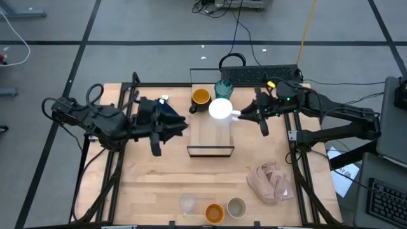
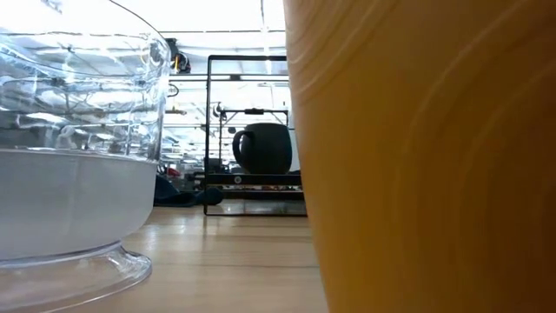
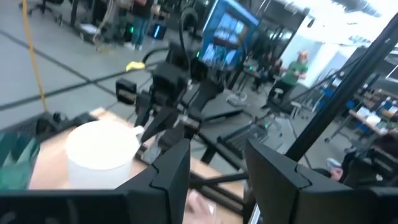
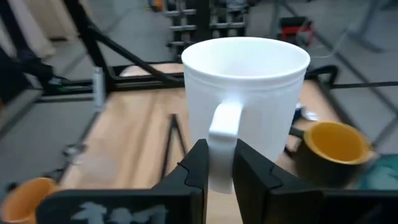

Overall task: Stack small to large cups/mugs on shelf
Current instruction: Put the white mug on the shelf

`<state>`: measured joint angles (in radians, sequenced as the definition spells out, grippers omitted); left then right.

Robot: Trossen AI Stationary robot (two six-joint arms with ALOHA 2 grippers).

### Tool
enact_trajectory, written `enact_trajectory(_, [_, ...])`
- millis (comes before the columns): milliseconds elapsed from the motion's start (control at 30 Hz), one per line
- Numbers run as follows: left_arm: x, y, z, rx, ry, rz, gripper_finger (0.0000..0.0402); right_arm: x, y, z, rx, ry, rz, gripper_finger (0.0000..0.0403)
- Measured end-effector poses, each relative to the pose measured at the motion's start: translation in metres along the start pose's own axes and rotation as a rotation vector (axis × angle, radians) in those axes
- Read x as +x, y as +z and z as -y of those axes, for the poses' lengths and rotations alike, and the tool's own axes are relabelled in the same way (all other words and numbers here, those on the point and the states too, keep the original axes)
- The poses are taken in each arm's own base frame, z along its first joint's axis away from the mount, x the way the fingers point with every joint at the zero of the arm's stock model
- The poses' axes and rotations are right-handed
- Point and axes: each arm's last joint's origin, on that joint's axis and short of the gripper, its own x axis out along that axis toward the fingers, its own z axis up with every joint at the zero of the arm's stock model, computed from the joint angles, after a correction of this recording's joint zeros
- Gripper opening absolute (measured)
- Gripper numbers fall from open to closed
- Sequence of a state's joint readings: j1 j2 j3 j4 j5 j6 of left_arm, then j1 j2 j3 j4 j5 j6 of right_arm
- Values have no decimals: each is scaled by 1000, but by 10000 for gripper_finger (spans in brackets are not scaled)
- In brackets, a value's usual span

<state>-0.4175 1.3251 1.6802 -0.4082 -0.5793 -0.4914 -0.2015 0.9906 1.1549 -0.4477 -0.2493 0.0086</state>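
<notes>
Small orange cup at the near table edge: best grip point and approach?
The small orange cup stands upright, mouth up, no handle showing. Probably pinch its rim from straight above, one finger inside. The clear glass and grey-beige cup flank it closely, so side entry looks cramped.

The light-wood counter (image 1: 146,184) carries a low rectangular wooden shelf (image 1: 210,137) at centre. At the lower edge stand a small clear glass (image 1: 187,204), small orange cup (image 1: 214,212) and small grey-beige cup (image 1: 236,207); a crumpled pink-beige cloth (image 1: 270,182) lies lower right.

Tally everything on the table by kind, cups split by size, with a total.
Large mugs/tumbler: 3 (white mug, black mug, teal tumbler)
Small cups: 3 (clear glass, orange cup, grey-beige cup)
Cloths: 2 (pink-beige cloth, dark navy cloth)
Shelf: 1
Total: 9
</notes>
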Motion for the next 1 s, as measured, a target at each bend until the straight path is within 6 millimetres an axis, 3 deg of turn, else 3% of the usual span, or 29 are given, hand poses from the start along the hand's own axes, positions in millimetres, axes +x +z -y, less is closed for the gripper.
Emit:
enact_trajectory(167, [0,9,4,34,-15,88,154,-2,-9,2,-26,-66,-21,38])
enact_trajectory(333, [-2,18,8,43,-50,170,154,7,-34,4,-23,-72,-40,36])
enact_trajectory(567, [-4,21,11,47,-68,208,154,6,-62,6,-47,-149,90,36])
enact_trajectory(1000, [-6,31,12,-19,-52,309,154,19,-144,12,16,-214,181,36])
